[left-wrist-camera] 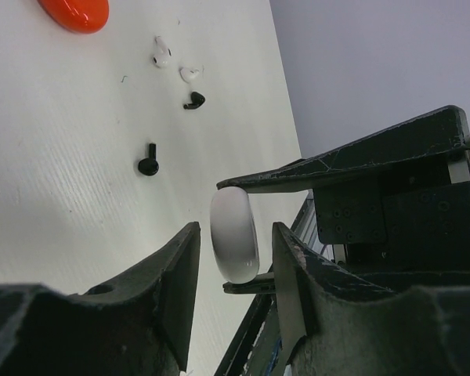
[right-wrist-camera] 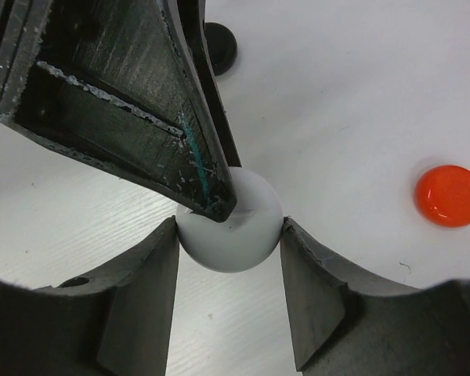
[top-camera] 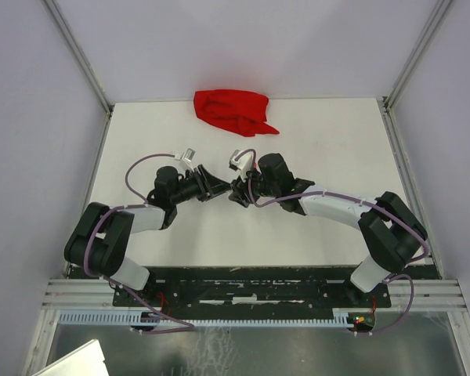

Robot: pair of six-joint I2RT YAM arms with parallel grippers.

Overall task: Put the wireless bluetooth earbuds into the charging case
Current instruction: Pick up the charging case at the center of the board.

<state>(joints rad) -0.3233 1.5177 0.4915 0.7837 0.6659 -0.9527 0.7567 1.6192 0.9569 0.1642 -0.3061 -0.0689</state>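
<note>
My right gripper (right-wrist-camera: 229,233) is shut on the rim of a round white charging case (right-wrist-camera: 231,235), held on edge above the table. My left gripper (left-wrist-camera: 236,241) is open and straddles the case (left-wrist-camera: 235,235), with a narrow gap on each flat face. One left finger (right-wrist-camera: 141,102) crosses the case's top in the right wrist view. The two grippers (top-camera: 219,188) (top-camera: 239,193) meet at mid-table. On the table lie two white earbuds (left-wrist-camera: 161,52) (left-wrist-camera: 190,74) and two black earbuds (left-wrist-camera: 194,100) (left-wrist-camera: 148,163). The case looks closed.
An orange-red round case (right-wrist-camera: 449,196) lies on the table to the right, also seen as the orange-red case (left-wrist-camera: 74,12) near the earbuds. A black round case (right-wrist-camera: 219,47) sits behind the left finger. A red cloth (top-camera: 233,111) lies at the far edge.
</note>
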